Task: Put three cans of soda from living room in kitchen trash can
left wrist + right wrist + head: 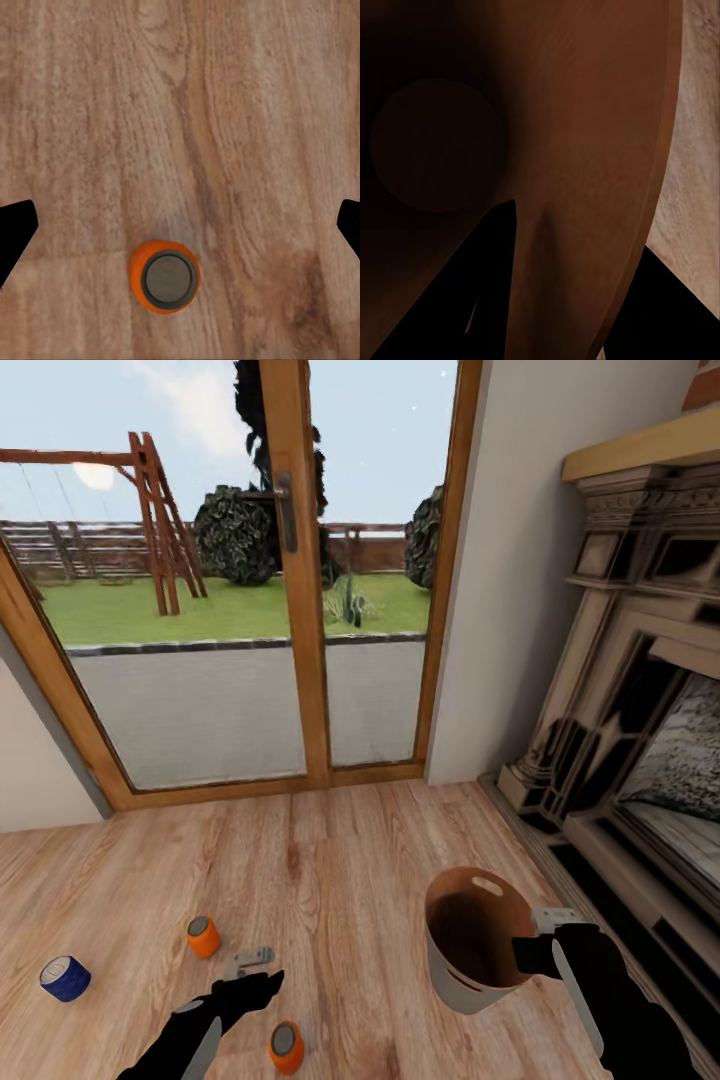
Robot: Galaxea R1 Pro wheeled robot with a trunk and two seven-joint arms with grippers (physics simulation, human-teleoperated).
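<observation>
With our right gripper point(538, 938) clamped on the bin point(470, 985) rim and our left gripper point(250, 963) spread above the floor point(340, 860), we judge the upright orange can point(163, 276) light, stiff, slippery: grasp its sides mid-height.

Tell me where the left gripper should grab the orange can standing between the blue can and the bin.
Grip the orange can around its round side wall, coming straight down from above. It stands upright on the floor, silvery top up, with bare wood all around it. The left gripper is open, probably wide enough to straddle it.
</observation>
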